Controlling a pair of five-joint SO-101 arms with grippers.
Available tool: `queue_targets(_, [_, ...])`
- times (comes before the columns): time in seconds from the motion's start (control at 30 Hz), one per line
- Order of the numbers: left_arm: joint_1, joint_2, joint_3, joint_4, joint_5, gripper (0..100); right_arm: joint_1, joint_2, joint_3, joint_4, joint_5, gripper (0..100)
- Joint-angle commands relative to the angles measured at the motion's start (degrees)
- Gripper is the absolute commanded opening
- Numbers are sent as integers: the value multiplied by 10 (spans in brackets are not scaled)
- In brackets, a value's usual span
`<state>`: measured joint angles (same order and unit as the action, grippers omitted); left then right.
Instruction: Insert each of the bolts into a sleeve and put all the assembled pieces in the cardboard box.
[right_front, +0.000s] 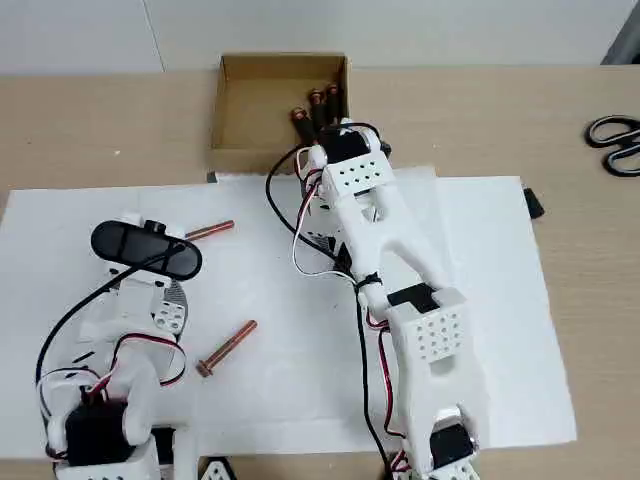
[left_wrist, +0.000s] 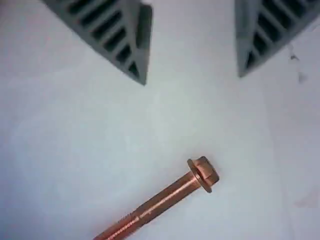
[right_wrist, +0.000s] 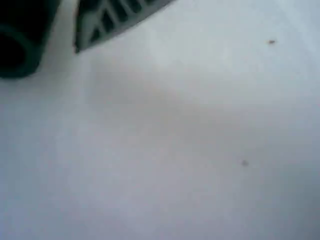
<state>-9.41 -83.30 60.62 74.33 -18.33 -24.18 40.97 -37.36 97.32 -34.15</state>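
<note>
Left claw is wide open and empty above the white paper. In its wrist view a copper bolt lies flat on the paper at lower centre, well clear of the claw. High view: two loose bolts on the paper, left of centre. The upper bolt is just right of the left arm's black camera housing, and the lower bolt is below it at centre-left. The cardboard box is at top centre, with the assembled pieces bunched in its right corner. The right arm spans from bottom right up to the box's lower-right corner. Right claw: can't tell its state. A black sleeve sits beside it at the wrist view's upper left. Scissors lie on the bare table, far right.
</note>
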Motion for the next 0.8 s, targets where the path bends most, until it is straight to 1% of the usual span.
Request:
queue_targets(0.0, [-2,-5,-3,-9,-4,108,-15,-37,-24,15,4,142])
queue_targets(0.2, [-4,-5,-3,-9,-4,108,-44,-37,-23,17,2,140])
queue_targets(0.4, [-67,-5,-4,-12,-4,111,-45,-37,-23,20,2,140])
queue_targets(0.5, [-85,-5,-2,-12,-4,111,-47,-34,-23,20,2,139])
queue_targets(0.7, [-85,-5,-2,-12,-4,111,-45,-33,-23,18,1,139])
queue_targets(0.77, [-85,-5,-2,-12,-4,111,-45,-33,-23,18,1,113])
